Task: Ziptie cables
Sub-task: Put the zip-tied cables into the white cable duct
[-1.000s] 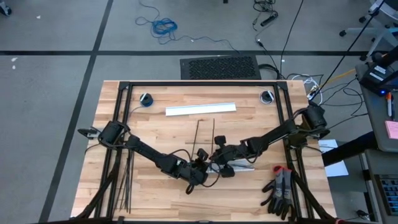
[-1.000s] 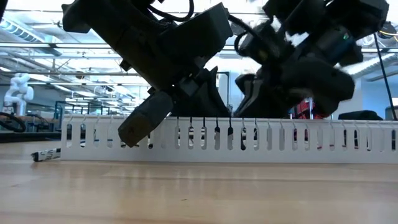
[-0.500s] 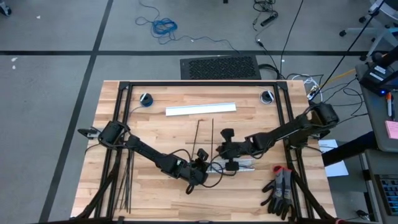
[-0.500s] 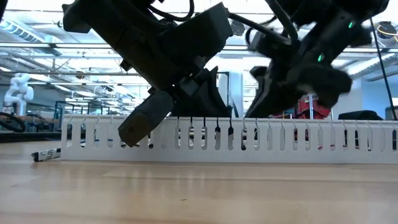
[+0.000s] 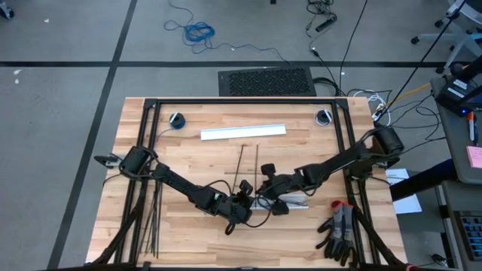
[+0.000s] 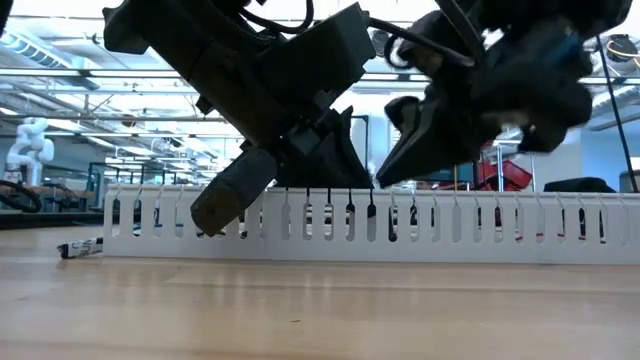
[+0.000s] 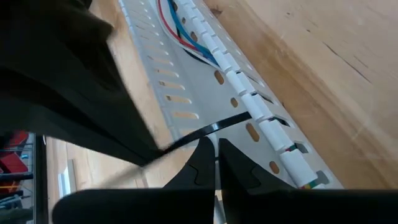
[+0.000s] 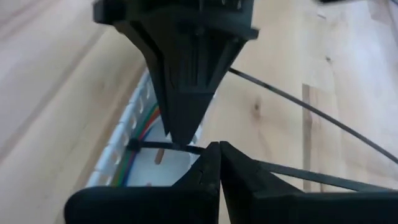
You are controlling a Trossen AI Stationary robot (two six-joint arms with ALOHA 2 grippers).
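Note:
A white slotted channel (image 5: 295, 202) lies on the wooden table, right of the middle, and the cables (image 7: 176, 26), thin red and blue wires, run inside it. A black ziptie (image 7: 239, 119) crosses the channel's slotted wall. My left gripper (image 5: 245, 200), shut, reaches in from the table's left. My right gripper (image 5: 262, 196), shut, comes from the right. Their tips almost meet over the channel's left end. In the right wrist view the left gripper's dark tip (image 8: 180, 134) stands just beyond my right gripper (image 8: 219, 150). My left gripper pinches the ziptie (image 7: 200, 134) between its two fingertips (image 7: 202, 155), just above the channel. The fingers slant down from the table's left. From them the strip runs on across the slotted wall. My right gripper has its shut fingertips (image 8: 208, 163) on the ziptie (image 8: 194, 149), a short stretch away from the left gripper's tip. It slants down from the table's right. A black strip (image 8: 311, 179) runs back from the fingers over the wood.
A second white channel (image 5: 242, 132) lies across the far middle, with two loose black zipties (image 5: 249, 159) in front of it. Several spare zipties (image 5: 151, 226) lie at the near left. Dark gloves (image 5: 339, 229) lie at the near right. Small round fittings (image 5: 177, 119) sit at the far corners.
My right gripper has drawn a little toward the table's right and then come back beside the left gripper, still shut. The left gripper has stayed where it was.

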